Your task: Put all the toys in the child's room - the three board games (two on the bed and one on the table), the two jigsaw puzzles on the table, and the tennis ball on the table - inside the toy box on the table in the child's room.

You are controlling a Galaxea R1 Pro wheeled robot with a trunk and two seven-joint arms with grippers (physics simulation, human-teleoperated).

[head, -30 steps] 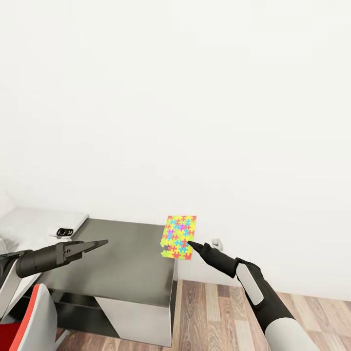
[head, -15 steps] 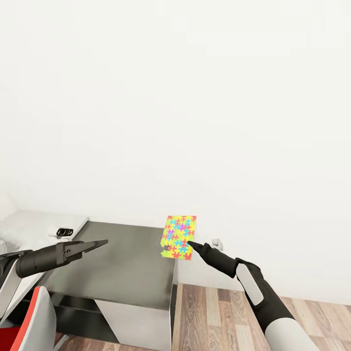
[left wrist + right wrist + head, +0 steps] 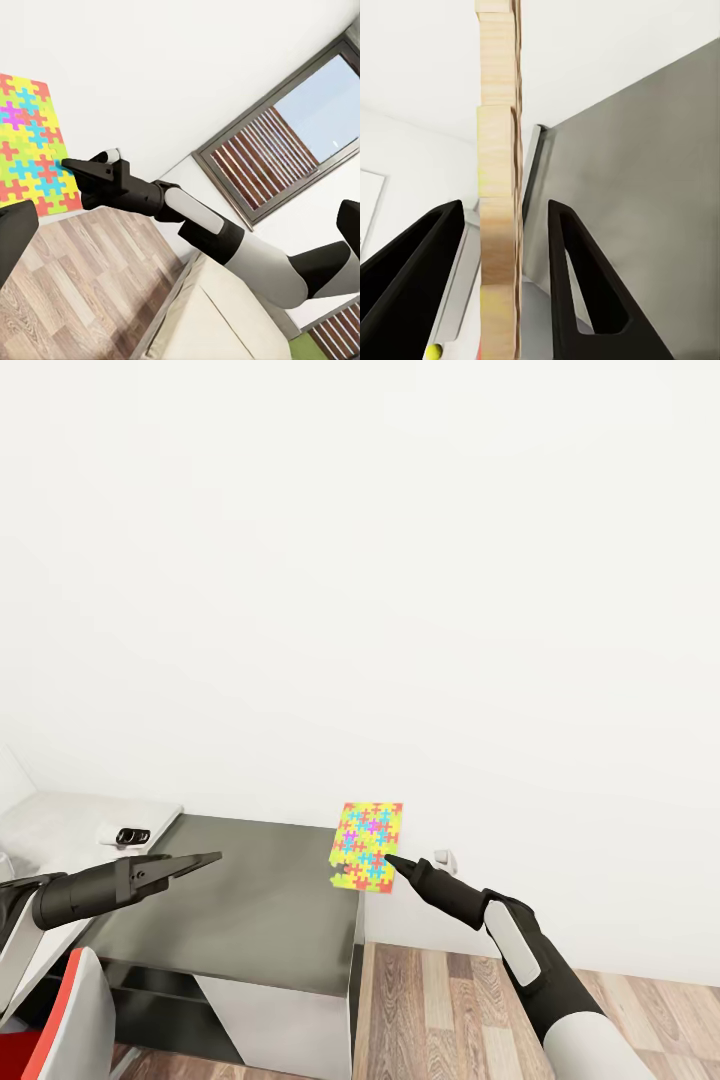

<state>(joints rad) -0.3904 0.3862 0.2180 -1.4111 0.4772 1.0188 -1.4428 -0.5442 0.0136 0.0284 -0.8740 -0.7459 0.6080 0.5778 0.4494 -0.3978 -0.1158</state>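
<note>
A jigsaw puzzle (image 3: 367,846) with a yellow, pink, blue and green piece pattern hangs upright over the right end of the dark grey table (image 3: 250,905). My right gripper (image 3: 388,858) is shut on its right edge. In the right wrist view the puzzle (image 3: 499,187) stands edge-on between the two black fingers (image 3: 577,270). A small yellow-green tennis ball (image 3: 433,351) shows far off. My left gripper (image 3: 205,856) hovers over the dark top, open and holding nothing, its fingers (image 3: 15,240) wide apart. The toy box, board games and bed are out of view.
The pale speckled table top (image 3: 60,815) joins the dark one at the left and carries a small black-and-white object (image 3: 130,835). A red chair (image 3: 50,1030) stands at the lower left. Wood floor (image 3: 440,1000) lies right of the table, with a white wall behind.
The whole picture has shifted very slightly, so the camera moved. Both arms and the held puzzle keep their places.
</note>
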